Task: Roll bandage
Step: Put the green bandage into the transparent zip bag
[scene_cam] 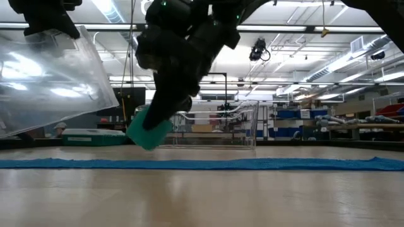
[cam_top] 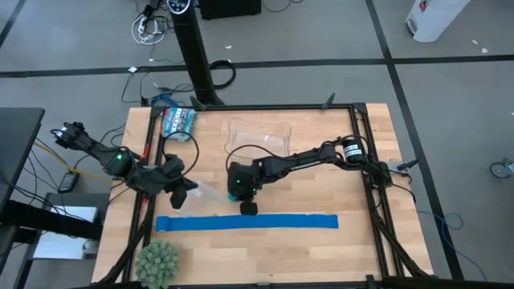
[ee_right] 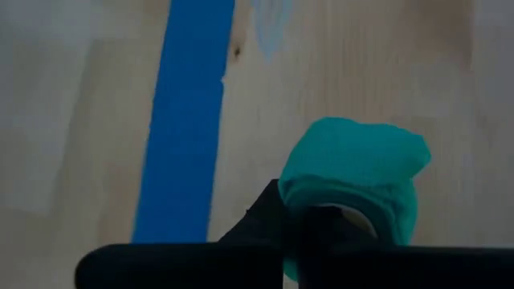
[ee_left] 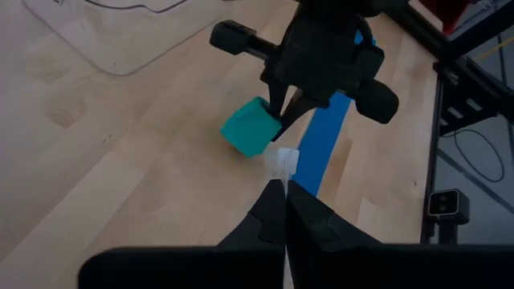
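Observation:
The bandage is a small teal roll, also in the low view and the left wrist view. My right gripper is shut on it near the table's middle, just beyond the royal-blue strip, which lies flat along the table. My left gripper stands to the roll's left, shut on a clear plastic bag. The bag shows large in the low view. My left gripper pinches an edge of the clear plastic bag between its two shut fingers; the bag hangs below it, and how many layers it has I cannot tell. My right gripper pinches the teal roll between its two fingers, slanting down from above. The roll sits tilted at the fingertips, seemingly a little above the table.
A clear plastic container stands at the far middle of the table. A packet lies at the far left corner. A green spiky ball sits at the near left corner. Bare wood lies to the right.

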{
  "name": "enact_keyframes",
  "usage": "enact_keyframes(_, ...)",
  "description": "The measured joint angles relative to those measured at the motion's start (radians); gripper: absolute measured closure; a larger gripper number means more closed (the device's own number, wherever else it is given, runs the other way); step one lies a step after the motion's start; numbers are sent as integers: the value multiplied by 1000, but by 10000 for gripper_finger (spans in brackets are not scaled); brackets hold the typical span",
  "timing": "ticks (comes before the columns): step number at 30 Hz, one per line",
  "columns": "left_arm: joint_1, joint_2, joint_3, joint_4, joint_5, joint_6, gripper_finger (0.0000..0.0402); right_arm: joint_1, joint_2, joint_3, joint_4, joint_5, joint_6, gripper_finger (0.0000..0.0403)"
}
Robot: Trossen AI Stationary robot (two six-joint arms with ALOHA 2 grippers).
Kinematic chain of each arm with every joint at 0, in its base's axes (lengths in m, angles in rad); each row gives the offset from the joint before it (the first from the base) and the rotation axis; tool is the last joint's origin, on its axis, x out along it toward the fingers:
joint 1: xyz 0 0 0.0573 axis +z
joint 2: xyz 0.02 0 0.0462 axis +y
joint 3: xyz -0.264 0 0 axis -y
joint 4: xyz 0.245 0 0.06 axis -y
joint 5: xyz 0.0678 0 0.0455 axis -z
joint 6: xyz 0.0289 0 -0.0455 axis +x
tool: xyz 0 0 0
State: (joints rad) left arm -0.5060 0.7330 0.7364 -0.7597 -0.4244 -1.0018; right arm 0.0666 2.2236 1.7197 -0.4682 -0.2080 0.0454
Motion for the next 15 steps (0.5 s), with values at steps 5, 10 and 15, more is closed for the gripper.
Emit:
enact_keyframes(5,0,0,0,55,-4,2,399,-1,-59,61,-48,-10,41,400)
enact_keyframes(10,0,0,0,188,-88,44,399,-6,-145,98,-112,29,41,401)
enact_keyframes(15,12,0,0,309,-196,116,399,-27,-264,98,-275,35,58,402)
